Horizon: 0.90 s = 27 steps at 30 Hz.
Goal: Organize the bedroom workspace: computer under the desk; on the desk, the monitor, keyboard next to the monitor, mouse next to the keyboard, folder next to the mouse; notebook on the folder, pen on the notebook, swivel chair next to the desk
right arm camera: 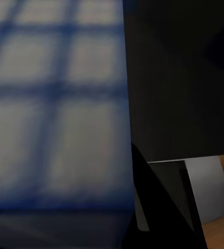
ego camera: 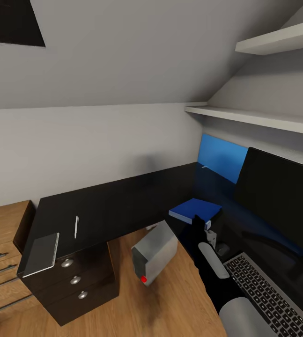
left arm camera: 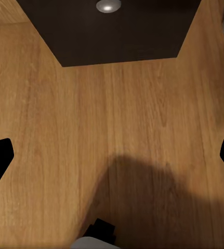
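Floorboards of light wood (left arm camera: pixel 117 104) lie under the left end effector (left arm camera: pixel 112 155), whose two black fingertips stand wide apart with nothing between them. On the glossy black surface (ego camera: pixel 123 196), the slim dark-grey keyboard (ego camera: pixel 268 297) is nearest. Just past it the right end effector (ego camera: pixel 199 225) reaches the near edge of the flat bright-blue folder (ego camera: pixel 195 209). I cannot tell how far that end effector is open, or whether it grips the folder; the right wrist view is a blur of blue beside one dark finger. The wide black-fronted monitor (ego camera: pixel 282 196) stands to the right.

The thin dark-grey notebook (ego camera: pixel 41 252) lies well apart to the left, over the drawers, its long axis running away from the robot, with the short white pen (ego camera: pixel 76 227) just beyond it. The left arm is probably the better reach for both.
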Available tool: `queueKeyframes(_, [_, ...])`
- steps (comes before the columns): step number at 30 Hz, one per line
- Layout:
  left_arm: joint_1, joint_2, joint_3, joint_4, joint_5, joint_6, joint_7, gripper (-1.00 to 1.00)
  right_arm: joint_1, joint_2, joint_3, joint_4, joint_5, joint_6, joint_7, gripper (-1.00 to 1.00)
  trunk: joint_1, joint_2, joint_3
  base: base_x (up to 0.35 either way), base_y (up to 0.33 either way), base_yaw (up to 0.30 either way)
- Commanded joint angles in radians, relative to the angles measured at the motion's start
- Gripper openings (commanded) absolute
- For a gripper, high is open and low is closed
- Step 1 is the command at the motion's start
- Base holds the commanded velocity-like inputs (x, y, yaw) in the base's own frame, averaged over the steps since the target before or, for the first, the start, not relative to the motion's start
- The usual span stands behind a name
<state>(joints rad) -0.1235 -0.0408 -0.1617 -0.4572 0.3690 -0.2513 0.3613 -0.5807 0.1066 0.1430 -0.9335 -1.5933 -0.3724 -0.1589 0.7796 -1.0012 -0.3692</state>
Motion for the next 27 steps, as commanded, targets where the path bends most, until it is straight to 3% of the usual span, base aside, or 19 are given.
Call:
queueKeyframes(1, [-0.001,0.001,-0.009,0.000,0.010,-0.005,0.007,1.00,-0.001,-0.001,0.003,-0.001,-0.005,-0.007,-0.003,-1.00,0.000,-0.001,-0.001,-0.081,-0.007,0.000])
queueKeyframes(8, [-0.001,0.001,-0.008,0.000,0.010,-0.005,0.007,1.00,-0.001,-0.001,0.003,-0.001,-0.005,-0.007,-0.005,-1.00,0.000,-0.001,-0.001,-0.126,-0.034,0.000])
queueKeyframes(27, [-0.001,0.001,-0.008,0.000,0.010,-0.005,0.004,1.00,-0.001,-0.001,0.004,-0.001,-0.004,-0.006,-0.007,-1.00,0.000,-0.001,-0.001,0.012,-0.001,0.000])
